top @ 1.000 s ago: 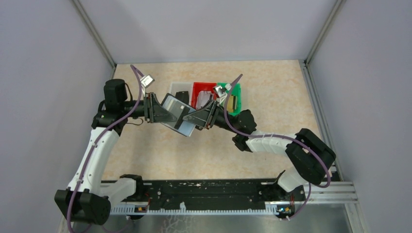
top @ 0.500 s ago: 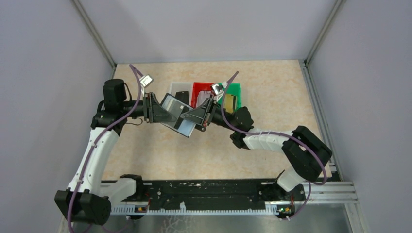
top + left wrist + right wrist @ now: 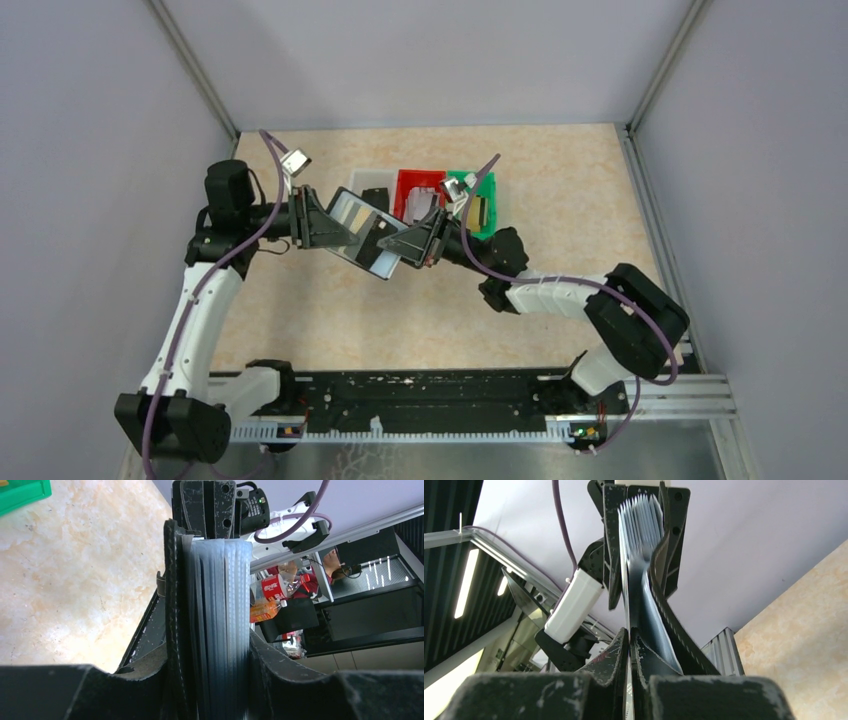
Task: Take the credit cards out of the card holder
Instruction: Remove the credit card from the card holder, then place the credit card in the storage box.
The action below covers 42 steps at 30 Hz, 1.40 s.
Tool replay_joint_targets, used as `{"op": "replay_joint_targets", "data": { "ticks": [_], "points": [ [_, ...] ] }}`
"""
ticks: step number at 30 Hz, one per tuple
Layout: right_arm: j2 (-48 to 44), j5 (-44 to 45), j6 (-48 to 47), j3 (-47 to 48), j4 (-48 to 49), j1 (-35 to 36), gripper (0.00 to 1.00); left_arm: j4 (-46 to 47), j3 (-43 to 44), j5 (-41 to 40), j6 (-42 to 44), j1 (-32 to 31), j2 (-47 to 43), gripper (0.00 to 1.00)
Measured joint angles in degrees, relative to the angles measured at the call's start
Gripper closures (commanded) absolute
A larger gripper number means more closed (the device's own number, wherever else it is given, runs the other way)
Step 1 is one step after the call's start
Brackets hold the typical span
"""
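My left gripper (image 3: 338,232) (image 3: 210,652) is shut on the card holder (image 3: 358,238) (image 3: 172,605), held in the air in front of the bins. The holder has a black cover and a fan of clear sleeves (image 3: 225,595). My right gripper (image 3: 402,244) (image 3: 630,636) meets its far end, with jaws shut on a thin pale edge, seemingly one of the holder's sleeves; its face is hidden. The sleeves (image 3: 640,525) spread out beyond the right fingers. A gold card (image 3: 478,210) lies in the green bin (image 3: 490,186) and a dark card (image 3: 375,198) in the white bin (image 3: 366,180).
The white, red (image 3: 416,182) and green bins stand in a row just behind the grippers. Grey walls close in the table's left, right and back. The arm bases and a black rail (image 3: 420,392) line the near edge.
The right gripper has closed at the holder's end. The left arm has carried the holder slightly left and up, and the right wrist has swung a little.
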Motion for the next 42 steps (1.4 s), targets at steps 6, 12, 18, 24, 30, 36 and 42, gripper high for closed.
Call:
{"op": "replay_joint_targets", "data": {
  "ticks": [6, 12, 18, 24, 30, 36, 42],
  "points": [
    [-1.14, 0.59, 0.02, -3.06, 1.77, 0.0, 1.0, 3.76, -0.74, 1.36, -3.41, 1.86, -0.02, 0.58],
    [-4.37, -1.07, 0.5, -7.02, 1.7, -2.23, 1.0, 4.17, -0.83, 2.51, -3.23, 4.0, -0.02, 0.59],
    [-13.7, -5.68, -1.9, -9.18, -9.99, -14.1, 1.0, -6.78, 4.55, 0.66, 10.78, 8.02, 2.08, 0.58],
    [-13.31, -9.09, -15.82, 4.79, -37.9, -19.74, 1.0, -21.86, 11.69, -6.03, 30.36, 8.09, 4.79, 0.55],
    [1.03, -9.33, -28.52, 24.96, -56.24, -19.63, 1.0, -33.24, 14.95, -11.67, 44.48, 8.11, 5.6, 0.54],
    [19.96, -7.04, -36.72, 42.82, -70.77, -17.75, 1.0, -39.19, 15.98, -12.52, 52.06, 8.09, 5.35, 0.54],
    [34.56, -4.07, -41.79, 59.47, -82.88, -14.84, 1.0, -41.9, 16.04, -12.92, 55.17, 8.09, 4.9, 0.61]
  ]
}}
